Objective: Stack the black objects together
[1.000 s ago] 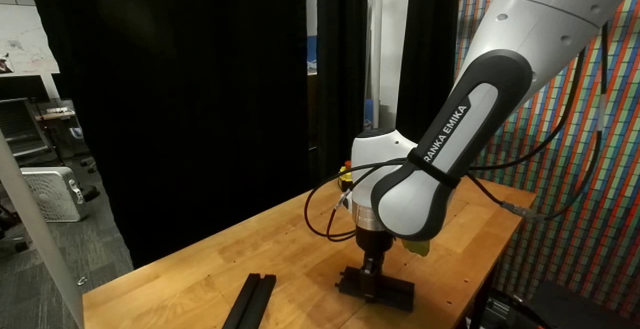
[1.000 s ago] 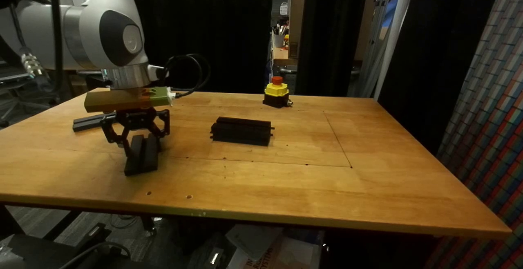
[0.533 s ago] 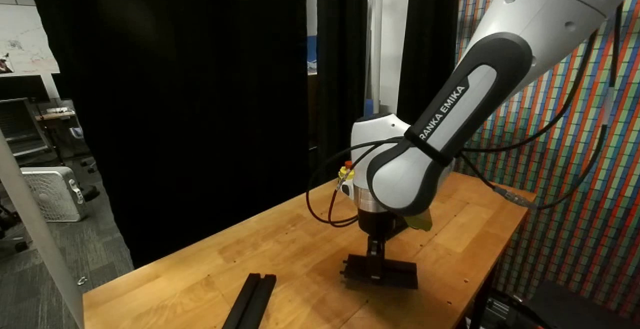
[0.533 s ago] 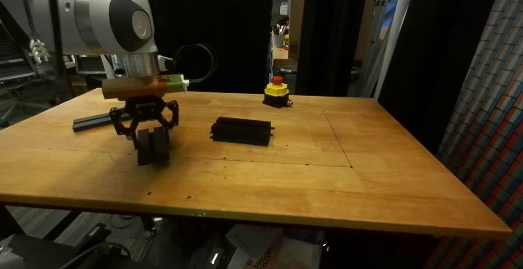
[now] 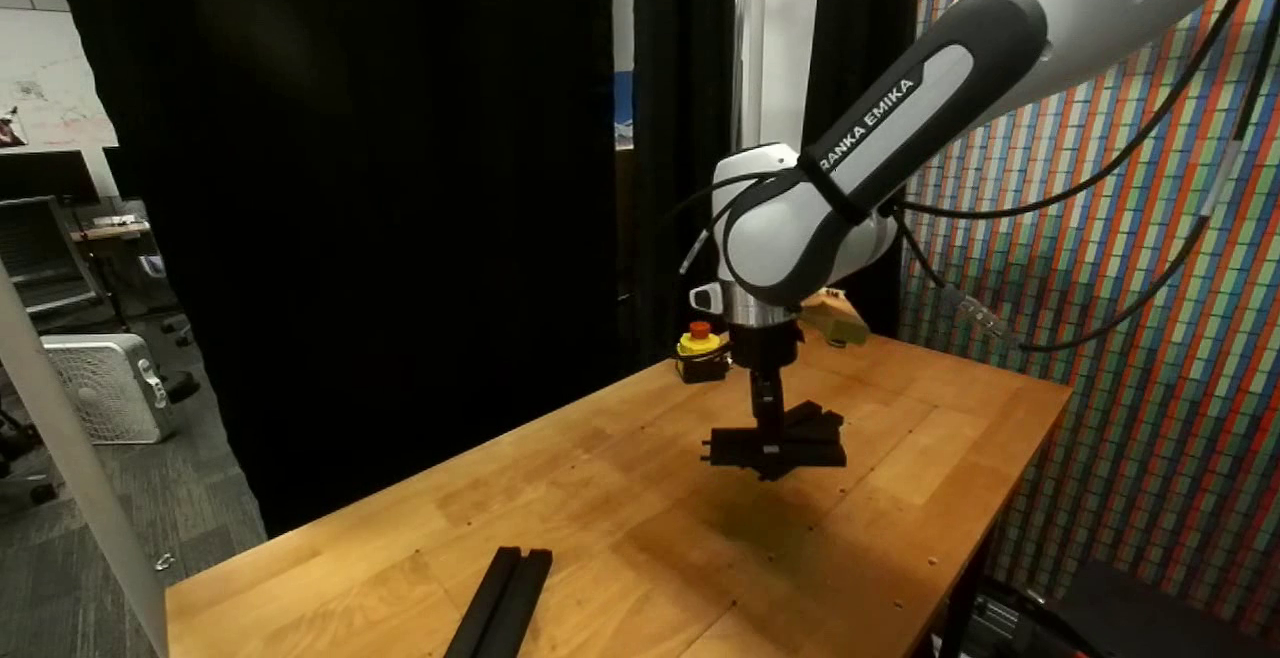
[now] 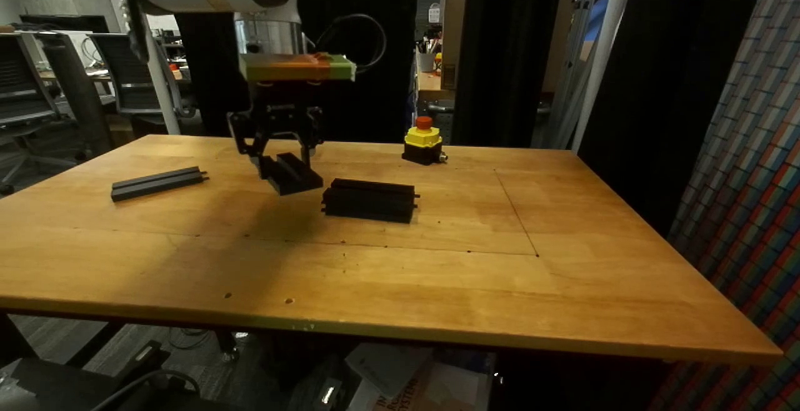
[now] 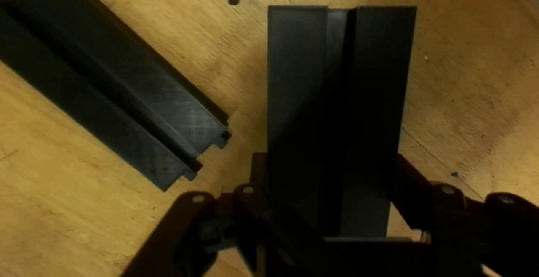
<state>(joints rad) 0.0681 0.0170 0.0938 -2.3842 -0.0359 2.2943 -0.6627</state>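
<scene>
My gripper (image 6: pixel 285 164) is shut on a black grooved bar (image 6: pixel 294 177) and holds it above the table, to the left of a stack of black bars (image 6: pixel 369 202) with pegs at its ends. In the wrist view the held bar (image 7: pixel 299 66) stretches ahead between the fingers, and the stack (image 7: pixel 105 87) lies at the left, at an angle to it. In an exterior view the held bar (image 5: pixel 737 447) partly hides the stack (image 5: pixel 822 425). Another black bar (image 6: pixel 156 184) lies alone at the table's left; it also shows in an exterior view (image 5: pixel 500 603).
A yellow-and-red emergency button (image 6: pixel 423 141) stands at the back of the wooden table (image 6: pixel 437 292); it also shows in an exterior view (image 5: pixel 700 350), close behind the arm. Cables loop from the wrist. A black curtain (image 5: pixel 400 188) hangs behind the table.
My gripper has lifted the held bar off the table and carried it towards the stack, rightward and back in an exterior view. The stack and the lone bar have not moved.
</scene>
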